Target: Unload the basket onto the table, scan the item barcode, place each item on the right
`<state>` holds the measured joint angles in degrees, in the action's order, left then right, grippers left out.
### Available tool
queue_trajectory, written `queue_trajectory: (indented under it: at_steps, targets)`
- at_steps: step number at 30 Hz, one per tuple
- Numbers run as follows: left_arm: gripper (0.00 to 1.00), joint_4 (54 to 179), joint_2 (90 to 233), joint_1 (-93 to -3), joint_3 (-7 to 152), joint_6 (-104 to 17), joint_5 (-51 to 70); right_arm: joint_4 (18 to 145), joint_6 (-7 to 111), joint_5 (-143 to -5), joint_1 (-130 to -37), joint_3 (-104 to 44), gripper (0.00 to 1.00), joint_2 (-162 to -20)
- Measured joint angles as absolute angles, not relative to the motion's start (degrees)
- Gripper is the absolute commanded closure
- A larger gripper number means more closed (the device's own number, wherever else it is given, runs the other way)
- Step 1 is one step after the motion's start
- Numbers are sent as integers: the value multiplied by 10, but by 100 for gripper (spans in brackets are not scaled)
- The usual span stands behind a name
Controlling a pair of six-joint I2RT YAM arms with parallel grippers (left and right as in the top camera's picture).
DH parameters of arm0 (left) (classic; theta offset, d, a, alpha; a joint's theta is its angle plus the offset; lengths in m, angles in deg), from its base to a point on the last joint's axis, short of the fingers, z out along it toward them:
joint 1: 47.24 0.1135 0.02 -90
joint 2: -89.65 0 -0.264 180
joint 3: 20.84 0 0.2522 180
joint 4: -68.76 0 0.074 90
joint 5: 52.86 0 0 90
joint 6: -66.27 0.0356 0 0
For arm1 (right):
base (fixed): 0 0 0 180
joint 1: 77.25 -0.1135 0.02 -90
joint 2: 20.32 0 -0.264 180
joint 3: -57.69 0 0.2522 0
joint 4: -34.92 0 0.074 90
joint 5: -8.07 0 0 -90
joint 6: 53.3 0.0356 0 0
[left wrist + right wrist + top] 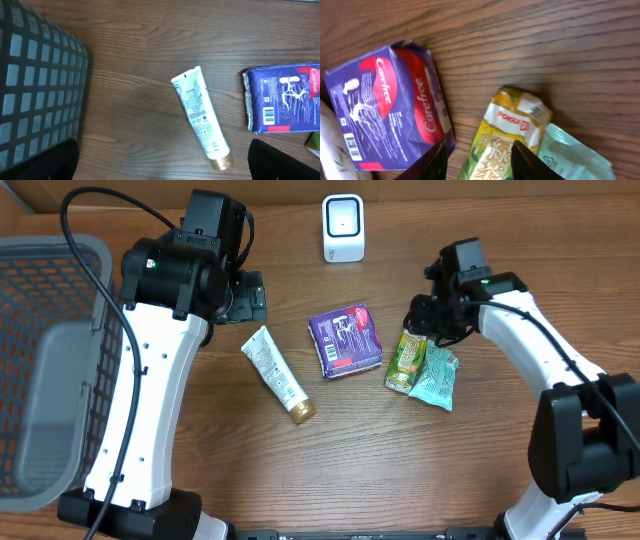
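Hovering low over the Pokka pack [406,360], the right hand [424,320] has its fingers [436,161] apart, and in the right wrist view the top of the pack [520,117] shows between them. Whether a finger touches the pack I cannot tell from this close view. The pack lies flat on the bench [400,470], and the pale green pouch [436,378] touches its right side. Just to the left of it lies the purple Carefree pack [345,340], with a small barcode [268,115] on its upper face. The white tube [277,374] lies further left, at a slant, with its gold cap toward the front edge of the bench. The white scanner [343,228] stands upright at the far side, well apart from the Pokka pack. The left hand [245,298] is near the grey basket [30,260], its fingers [50,162] spread wide, with the white tube in view between them.
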<state>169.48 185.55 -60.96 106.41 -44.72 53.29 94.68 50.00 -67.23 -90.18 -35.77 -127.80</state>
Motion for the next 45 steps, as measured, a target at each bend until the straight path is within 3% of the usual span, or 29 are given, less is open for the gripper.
queue_trajectory:
  at_steps: [20, 32, 39, 45]
  targets:
    - [0, 1695, 1855, -610, 1064, -447, 533, 979, 533, -751, -900, -346, 58, -1323]
    - [1, 1695, 1855, -610, 1064, -447, 533, 1152, 563, -738, -806, -352, 53, -1322]
    - [0, 1695, 1855, -610, 1064, -447, 533, 1233, 531, -723, -805, -409, 54, -1309]
    - [0, 1695, 1855, -610, 1064, -447, 533, 1260, 516, -718, -822, -429, 54, -1210]
